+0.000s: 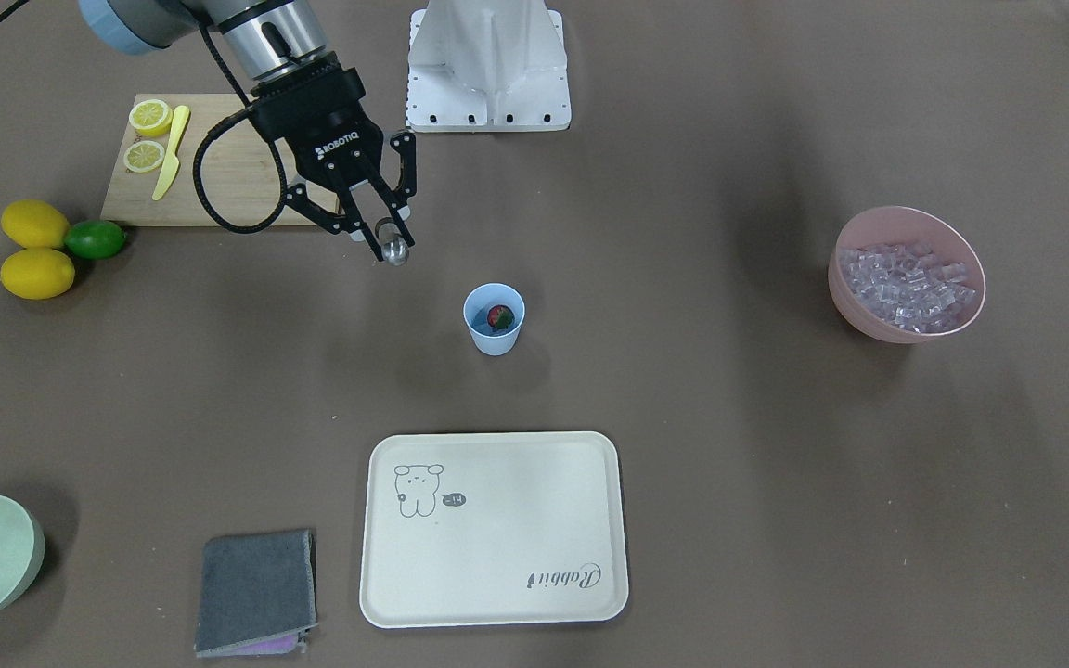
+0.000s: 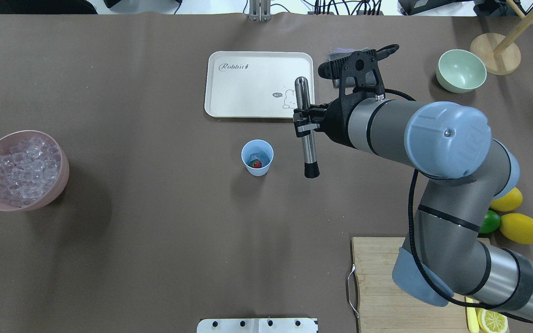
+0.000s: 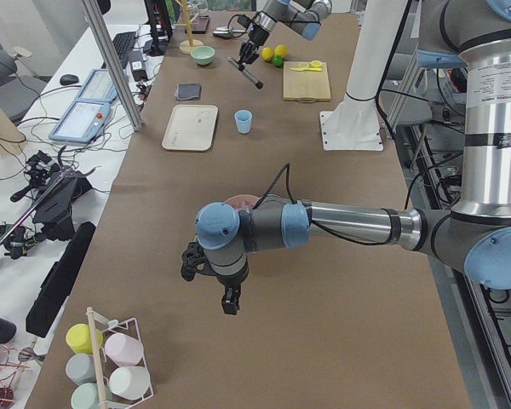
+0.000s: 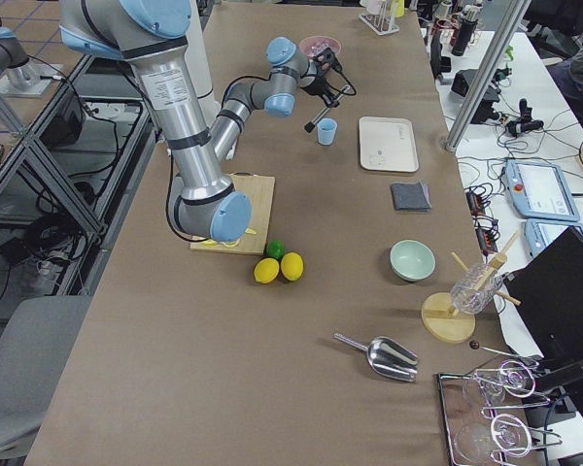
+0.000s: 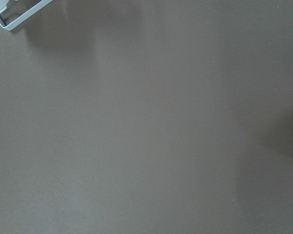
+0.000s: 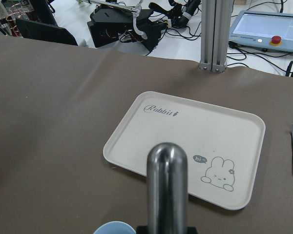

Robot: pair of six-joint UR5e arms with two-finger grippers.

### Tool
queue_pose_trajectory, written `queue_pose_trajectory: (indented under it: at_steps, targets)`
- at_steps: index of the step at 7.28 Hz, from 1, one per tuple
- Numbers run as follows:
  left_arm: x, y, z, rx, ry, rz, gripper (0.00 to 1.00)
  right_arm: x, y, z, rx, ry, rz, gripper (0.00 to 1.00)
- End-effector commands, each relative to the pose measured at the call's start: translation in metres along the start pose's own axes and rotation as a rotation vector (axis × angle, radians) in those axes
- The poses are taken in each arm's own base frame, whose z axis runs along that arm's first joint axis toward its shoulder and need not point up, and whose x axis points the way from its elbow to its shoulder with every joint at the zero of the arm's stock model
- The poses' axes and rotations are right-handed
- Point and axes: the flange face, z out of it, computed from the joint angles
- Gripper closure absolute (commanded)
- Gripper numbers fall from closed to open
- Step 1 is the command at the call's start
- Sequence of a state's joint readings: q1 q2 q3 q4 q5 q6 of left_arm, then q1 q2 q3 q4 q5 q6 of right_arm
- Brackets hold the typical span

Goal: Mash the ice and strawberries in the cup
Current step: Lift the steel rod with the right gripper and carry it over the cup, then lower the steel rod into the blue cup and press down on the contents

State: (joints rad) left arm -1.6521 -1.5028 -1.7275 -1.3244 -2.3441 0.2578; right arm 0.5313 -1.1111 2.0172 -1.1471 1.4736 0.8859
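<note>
— What is hard to make out here?

— The left claw (image 3: 230, 305). Only the side view along the table catches it, small and dark, hanging in front of the pink bowl (image 2: 56, 192), so I cannot tell whether its fingers are apart or together. The right wrist view is also cramped. The rounded top of the metal masher (image 2: 309, 152) fills the middle, and just a sliver of the cup (image 2: 263, 170) shows at the bottom edge.

— And the right claw (image 2: 304, 124)?

— It is clamped around the masher partway along the shaft. The masher is tilted, with its black end lower.

— Where is the cup from there?

— It stands upright on the brown table (image 2: 155, 254), on the robot's left of that claw and clear of it. From overhead, the black end appears just beside the cup without touching it.

— How does the cup look?

— It is light blue and tapered. The strawberry (image 2: 256, 163) sits at the bottom, red with a bit of green. The ice (image 2: 21, 173) is piled in the pink bowl, well apart. Whether any cube lies in the cup, I cannot tell.
</note>
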Motion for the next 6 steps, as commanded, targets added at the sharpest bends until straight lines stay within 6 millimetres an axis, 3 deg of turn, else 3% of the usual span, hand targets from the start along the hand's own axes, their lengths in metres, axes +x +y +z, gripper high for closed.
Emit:
queue_pose_trajectory:
  at_steps: [1, 3, 4, 5, 6]
  targets:
    - [-0.006, 0.014, 0.010, -0.015, 0.005, -0.014, 0.00, -0.052, 0.027, -0.003, 0.178, 0.001, -0.002, 1.00]
    - [-0.011, 0.024, 0.017, -0.028, 0.007, -0.022, 0.00, -0.074, 0.042, -0.008, 0.303, 0.023, 0.024, 1.00]
    - [-0.012, 0.025, 0.018, -0.032, 0.008, -0.026, 0.00, -0.079, 0.039, -0.005, 0.368, 0.009, 0.033, 1.00]
    - [-0.016, 0.035, 0.025, -0.044, 0.011, -0.036, 0.00, -0.085, 0.023, -0.009, 0.419, -0.012, -0.001, 1.00]
    - [-0.017, 0.036, 0.026, -0.045, 0.012, -0.038, 0.00, -0.076, 0.011, 0.002, 0.460, -0.010, 0.011, 1.00]
